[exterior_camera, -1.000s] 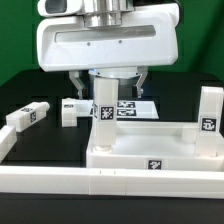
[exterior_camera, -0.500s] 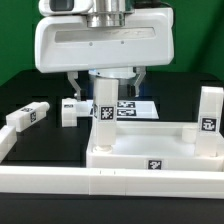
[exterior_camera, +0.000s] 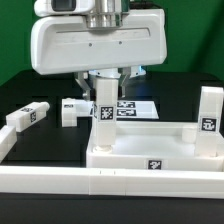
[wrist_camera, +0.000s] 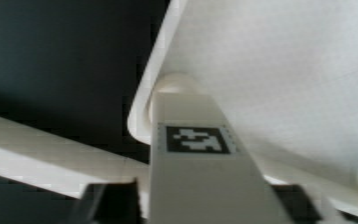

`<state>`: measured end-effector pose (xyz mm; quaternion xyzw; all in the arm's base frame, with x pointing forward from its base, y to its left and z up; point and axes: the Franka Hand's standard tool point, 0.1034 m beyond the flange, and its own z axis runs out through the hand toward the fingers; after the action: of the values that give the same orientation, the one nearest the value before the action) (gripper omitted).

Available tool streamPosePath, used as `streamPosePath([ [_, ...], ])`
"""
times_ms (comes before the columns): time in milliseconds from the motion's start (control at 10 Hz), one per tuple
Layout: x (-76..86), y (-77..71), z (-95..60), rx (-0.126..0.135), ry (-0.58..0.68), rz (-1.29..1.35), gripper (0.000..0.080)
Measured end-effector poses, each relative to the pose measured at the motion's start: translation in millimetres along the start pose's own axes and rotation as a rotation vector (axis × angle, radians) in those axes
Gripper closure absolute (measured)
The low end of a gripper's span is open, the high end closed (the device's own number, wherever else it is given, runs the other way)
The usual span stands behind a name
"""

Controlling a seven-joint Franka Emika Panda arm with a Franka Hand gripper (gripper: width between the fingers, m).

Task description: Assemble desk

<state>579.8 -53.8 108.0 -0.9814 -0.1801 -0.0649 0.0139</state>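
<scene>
The desk panel (exterior_camera: 150, 157) lies rim up at the front. One leg (exterior_camera: 104, 118) stands upright in its near-left corner and a second leg (exterior_camera: 209, 113) in its right corner. My gripper (exterior_camera: 106, 78) hangs over the top of the first leg, with a finger on each side and a gap to both, so it is open. In the wrist view that tagged leg (wrist_camera: 202, 135) runs up between the dark fingers (wrist_camera: 119, 205) of the gripper (wrist_camera: 208, 212), with the white panel (wrist_camera: 282, 70) beyond.
Two loose legs lie on the black table at the exterior view's left, one (exterior_camera: 28, 117) near the rail and one (exterior_camera: 72, 109) nearer the middle. The marker board (exterior_camera: 135, 108) lies behind the panel. A long white rail (exterior_camera: 60, 182) runs along the front.
The gripper body has shifted slightly toward the exterior view's left, and its fingers look closer together around the leg. The leg and panel have not moved.
</scene>
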Motion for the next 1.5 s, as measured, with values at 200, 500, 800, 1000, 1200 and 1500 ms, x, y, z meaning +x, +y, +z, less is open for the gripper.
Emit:
streamPosePath([
  [200, -0.5, 0.8, 0.2, 0.0, 0.0, 0.016, 0.0509],
  [500, -2.3, 2.5, 1.2, 0.013, 0.005, 0.218, 0.0509],
  [800, -2.3, 2.7, 1.8, 0.018, 0.015, 0.513, 0.0509],
  [1000, -1.5, 0.9, 1.8, 0.016, 0.011, 0.76, 0.0509],
  [1200, -0.9, 0.0, 2.4, 0.014, 0.006, 0.994, 0.0509],
  [1500, -0.7, 0.5, 2.3, 0.03, 0.007, 1.198, 0.0509],
])
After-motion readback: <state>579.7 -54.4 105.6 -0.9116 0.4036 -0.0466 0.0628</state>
